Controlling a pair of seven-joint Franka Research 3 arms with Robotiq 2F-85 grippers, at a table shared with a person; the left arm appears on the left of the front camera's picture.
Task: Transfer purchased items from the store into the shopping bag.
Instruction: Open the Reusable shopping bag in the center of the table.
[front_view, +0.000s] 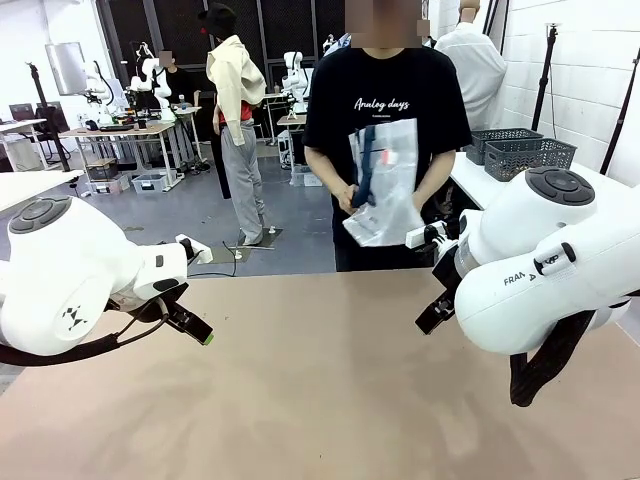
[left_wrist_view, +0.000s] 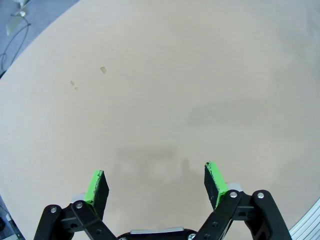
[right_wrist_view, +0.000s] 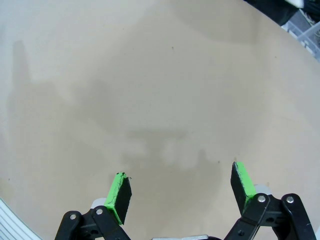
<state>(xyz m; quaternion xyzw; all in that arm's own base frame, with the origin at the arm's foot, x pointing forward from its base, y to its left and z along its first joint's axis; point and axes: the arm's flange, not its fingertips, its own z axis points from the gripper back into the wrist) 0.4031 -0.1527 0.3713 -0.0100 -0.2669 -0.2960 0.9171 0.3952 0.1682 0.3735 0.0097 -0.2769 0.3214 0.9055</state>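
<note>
- My left claw (left_wrist_view: 157, 180) is spread wide with nothing between its green pads (left_wrist_view: 96, 184). It hangs over bare tan table (front_view: 320, 400) at the left of the front view (front_view: 195, 325).
- My right claw (right_wrist_view: 182, 187) is spread just as wide and also empty, low over the table at the right of the front view (front_view: 435, 315).
- The shopping bag (front_view: 383, 180) is well apart from both claws. It is at the top centre of the front view, off the table, in the person's hands (front_view: 348, 198), with its navy handles hanging down its front.
- Dark grey slotted baskets (front_view: 525, 152) sit on a side table at the upper right. I cannot tell if either one is the store.
- I judge the work not yet begun, so the step in hand is to wait.
- To do that well, I should keep both claws wide and the middle of the table free, so the bag can be set down between them.
- The bag looks thin and limp. I would drop goods through its mouth, not push against its wall.
</note>
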